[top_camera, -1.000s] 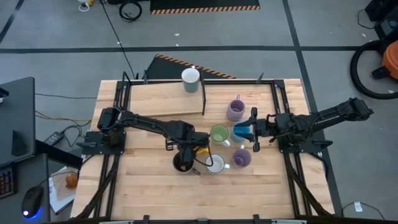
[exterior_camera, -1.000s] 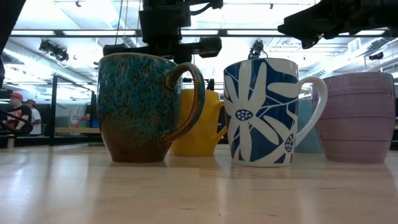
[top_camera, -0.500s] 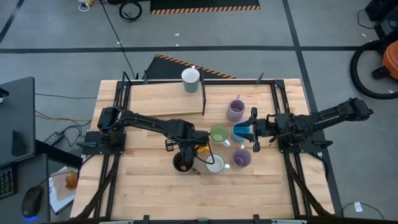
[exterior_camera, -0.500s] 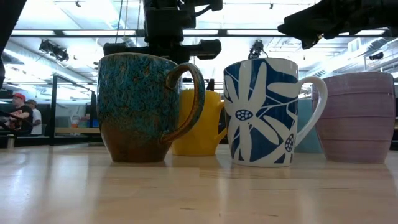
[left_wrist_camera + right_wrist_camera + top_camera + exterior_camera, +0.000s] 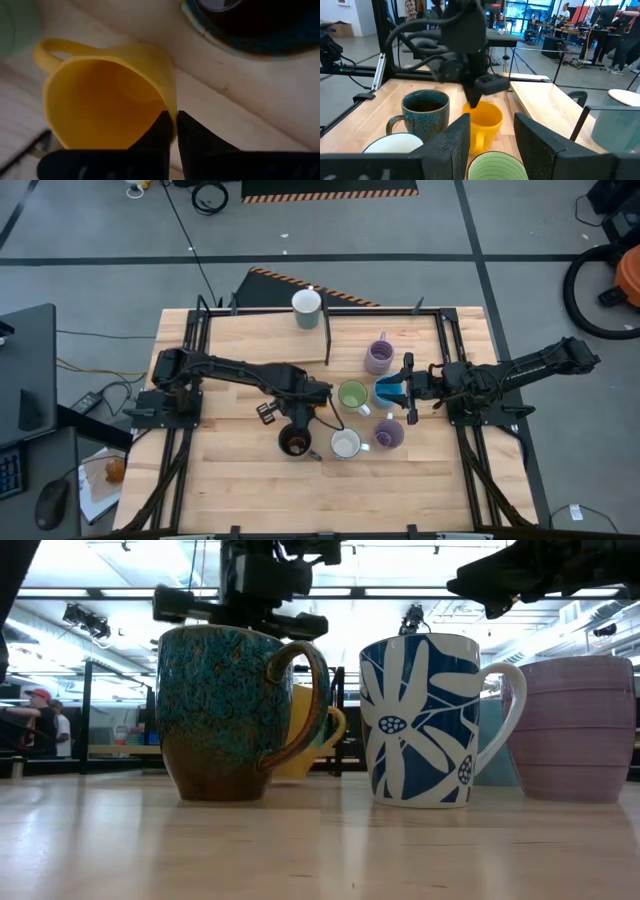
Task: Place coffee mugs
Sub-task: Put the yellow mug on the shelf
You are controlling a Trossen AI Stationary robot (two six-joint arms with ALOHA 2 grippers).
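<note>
My left gripper (image 5: 307,411) hangs over the middle of the table, fingers pointing down, shut on a yellow-orange mug (image 5: 105,95) that also shows in the right wrist view (image 5: 483,121). A dark brown-and-teal mug (image 5: 293,442), a white mug with blue flowers (image 5: 346,444) and a lavender mug (image 5: 389,434) stand in a row on their bases near the front. Behind that row stand a green mug (image 5: 352,396), a blue mug (image 5: 387,391) and a second lavender mug (image 5: 379,358). My right gripper (image 5: 408,388) is level and open, above the blue mug. My left gripper pinches the yellow-orange mug's rim wall (image 5: 172,107), one finger inside the cup and one outside, on the side away from the handle (image 5: 47,50). The fingers come from above, pointing down. In the low view the mug (image 5: 312,735) hangs a little above the table.
A pale grey-teal mug (image 5: 306,308) stands on a raised board (image 5: 260,340) at the far side, with an upright post beside it. Black rails (image 5: 190,370) run along the left and right table edges. Bare wood lies along the near edge. People show in the room beyond.
My left gripper has rolled about its upright line, risen a little and shifted toward the table's left edge. The yellow-orange mug has turned with it and come up off the table; its handle now shows beside the dark brown mug's handle in the low view.
</note>
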